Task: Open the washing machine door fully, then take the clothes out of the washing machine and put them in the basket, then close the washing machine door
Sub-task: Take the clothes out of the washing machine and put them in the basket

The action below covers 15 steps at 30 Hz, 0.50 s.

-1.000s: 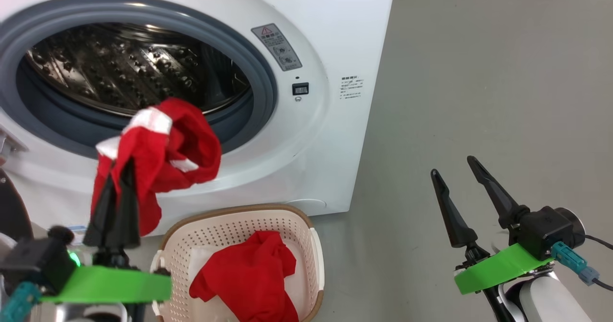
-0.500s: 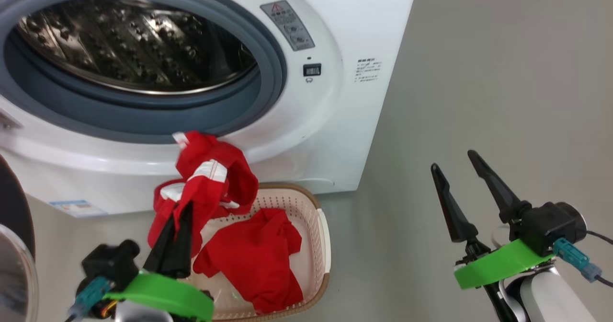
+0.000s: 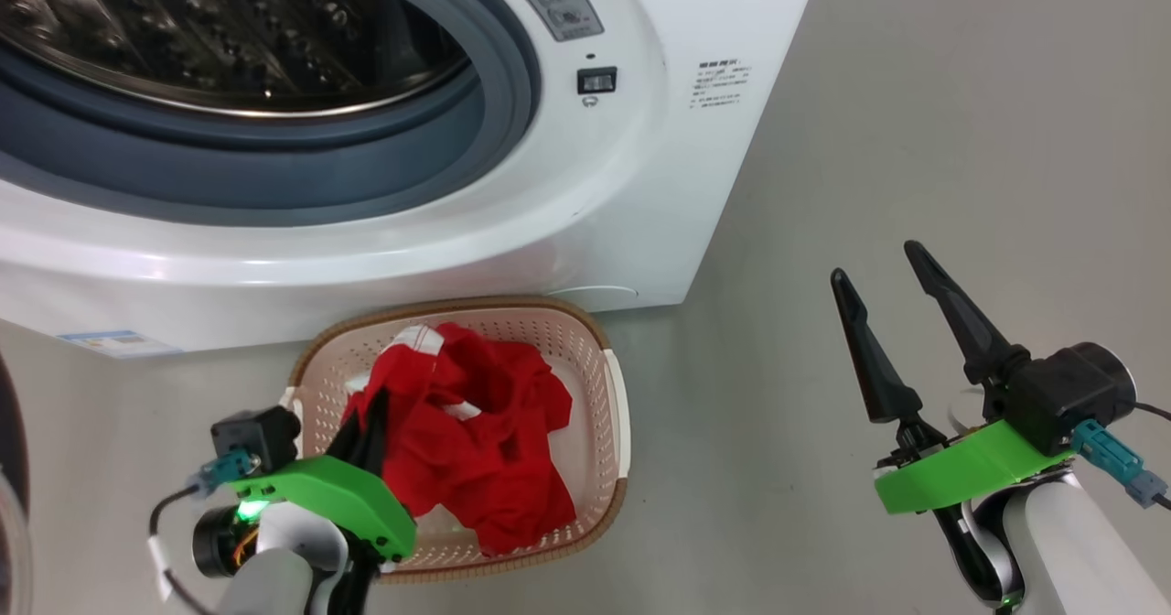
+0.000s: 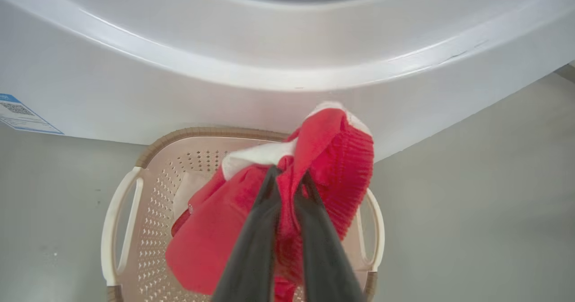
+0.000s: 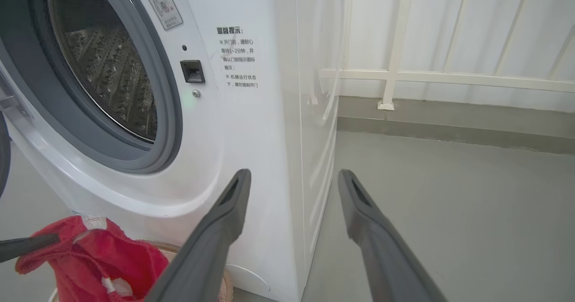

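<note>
Just over the basket (image 3: 549,336), mouth up before the washing machine (image 3: 640,185): the clothes (image 3: 476,432), pinched in left gripper (image 4: 289,174).

Head view down onto basket (image 3: 576,354), left wrist close above it (shared), right wrist facing washing machine (image 5: 251,126)

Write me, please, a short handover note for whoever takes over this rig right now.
Left pincer: shut on the clothes, low over the basket, not yet released.
Right pincer: open, empty, above the floor beside the washing machine.
Done: door open; visible drum part shows no red.
Left: release, check the drum, close the door.
</note>
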{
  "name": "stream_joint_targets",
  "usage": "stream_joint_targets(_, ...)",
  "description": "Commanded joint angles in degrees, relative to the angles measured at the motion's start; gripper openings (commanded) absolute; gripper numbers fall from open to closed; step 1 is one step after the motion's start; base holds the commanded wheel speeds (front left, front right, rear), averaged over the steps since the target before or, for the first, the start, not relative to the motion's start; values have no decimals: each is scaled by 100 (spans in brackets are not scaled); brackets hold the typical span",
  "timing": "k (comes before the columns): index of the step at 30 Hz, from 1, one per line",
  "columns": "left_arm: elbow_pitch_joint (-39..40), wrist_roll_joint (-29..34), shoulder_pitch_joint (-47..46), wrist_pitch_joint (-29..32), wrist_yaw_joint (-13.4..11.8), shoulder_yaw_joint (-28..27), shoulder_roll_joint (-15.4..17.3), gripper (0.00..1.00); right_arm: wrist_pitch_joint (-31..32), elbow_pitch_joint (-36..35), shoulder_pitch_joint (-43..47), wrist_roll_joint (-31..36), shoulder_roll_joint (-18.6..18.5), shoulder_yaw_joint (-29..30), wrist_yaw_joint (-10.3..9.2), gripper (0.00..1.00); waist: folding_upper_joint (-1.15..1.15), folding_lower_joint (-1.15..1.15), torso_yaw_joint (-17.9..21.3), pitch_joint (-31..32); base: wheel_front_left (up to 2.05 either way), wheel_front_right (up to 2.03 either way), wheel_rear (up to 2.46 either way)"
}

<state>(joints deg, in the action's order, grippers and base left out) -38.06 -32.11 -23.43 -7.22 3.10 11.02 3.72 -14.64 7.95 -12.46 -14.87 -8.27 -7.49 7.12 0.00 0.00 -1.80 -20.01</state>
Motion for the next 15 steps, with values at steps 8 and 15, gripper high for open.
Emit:
stream_joint_targets(8, -1721, -91, -923, 134, 142, -1, 7, 0, -36, -176, -184, 25, -34, -139, 36, 100, 0, 0, 165, -344, 0, 0, 0)
stream_joint_targets(15, -2973, -186, -1612, 194, 203, 94, -45, 0, -36, -236, -352, 38, -12, -198, 36, 100, 0, 0, 369, -829, 0, 0, 0)
